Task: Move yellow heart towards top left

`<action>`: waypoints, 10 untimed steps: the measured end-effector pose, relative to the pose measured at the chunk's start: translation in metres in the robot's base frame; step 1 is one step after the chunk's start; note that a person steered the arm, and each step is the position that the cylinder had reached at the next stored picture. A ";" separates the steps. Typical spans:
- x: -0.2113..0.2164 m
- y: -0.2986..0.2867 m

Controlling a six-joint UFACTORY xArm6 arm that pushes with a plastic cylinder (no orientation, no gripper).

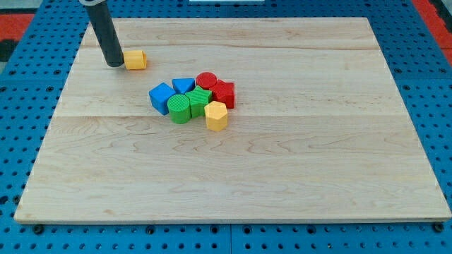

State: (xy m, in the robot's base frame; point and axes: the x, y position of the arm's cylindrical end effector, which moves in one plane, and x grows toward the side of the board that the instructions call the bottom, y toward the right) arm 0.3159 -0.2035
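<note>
Our bare rod, gripping nothing, set my tip apparently touching the yellow heart's left; pushing risked driving it rightward.

Upright dark rod, my tip on the board.

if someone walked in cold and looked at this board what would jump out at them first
Most striking is the tight cluster of blocks just left of the board's middle: a blue cube, a blue triangle, a red cylinder, a red star, two green blocks and a yellow hexagon. Next is the dark rod at the view's top left, my tip right beside the lone yellow heart, on its left.
</note>
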 end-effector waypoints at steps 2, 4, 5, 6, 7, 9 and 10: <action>0.028 0.018; -0.015 0.079; -0.036 0.072; -0.022 0.095; -0.006 0.057; -0.050 0.025; -0.059 0.033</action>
State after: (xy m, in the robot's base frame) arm 0.2570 -0.1705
